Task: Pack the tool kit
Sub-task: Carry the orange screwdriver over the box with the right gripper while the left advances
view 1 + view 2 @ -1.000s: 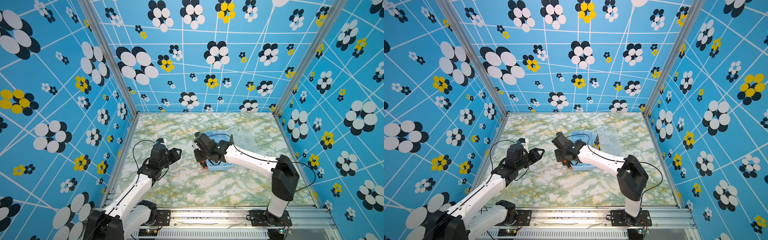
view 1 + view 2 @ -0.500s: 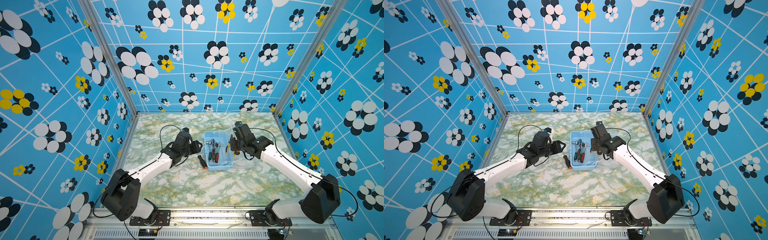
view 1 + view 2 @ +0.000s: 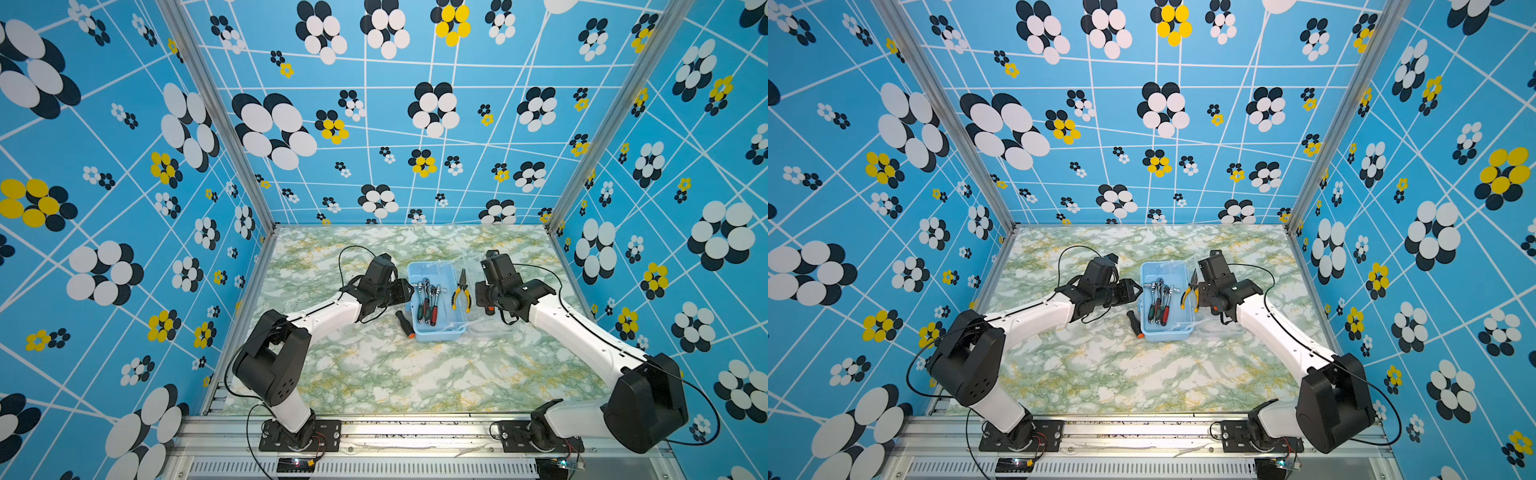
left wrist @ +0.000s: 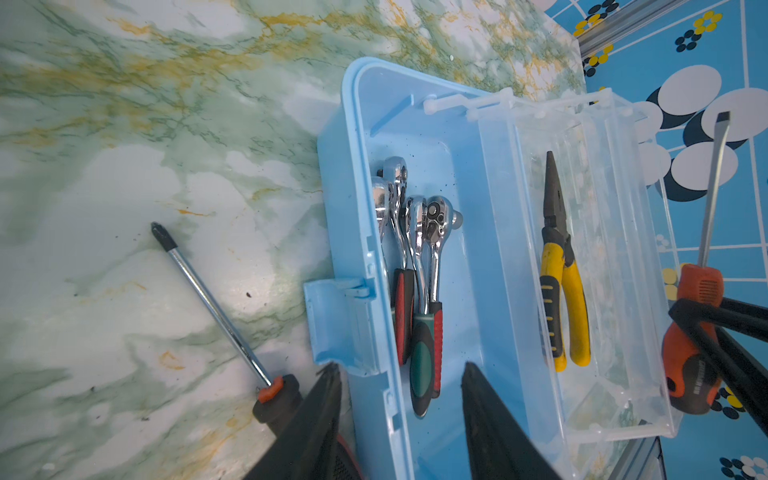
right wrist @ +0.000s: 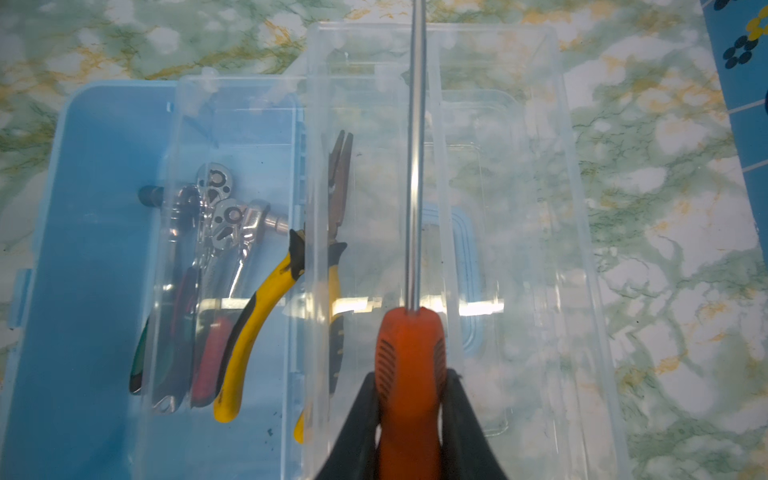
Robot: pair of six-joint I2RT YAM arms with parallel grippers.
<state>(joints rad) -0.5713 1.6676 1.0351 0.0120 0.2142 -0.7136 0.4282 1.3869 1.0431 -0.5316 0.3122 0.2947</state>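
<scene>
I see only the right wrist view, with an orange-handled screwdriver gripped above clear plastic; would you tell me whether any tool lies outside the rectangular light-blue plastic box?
Observer: Yes, a second screwdriver with a black handle and orange collar lies on the green-veined marble-pattern table, beside the latch side of the light-blue plastic box.
Operator: Thank you. What is the left gripper doing?
Observer: The left gripper is open and empty, at that same latch side.
Operator: And what tip has my orange-handled screwdriver?
Observer: Its shaft ends in a flat blade, seen in the left wrist view.
</scene>
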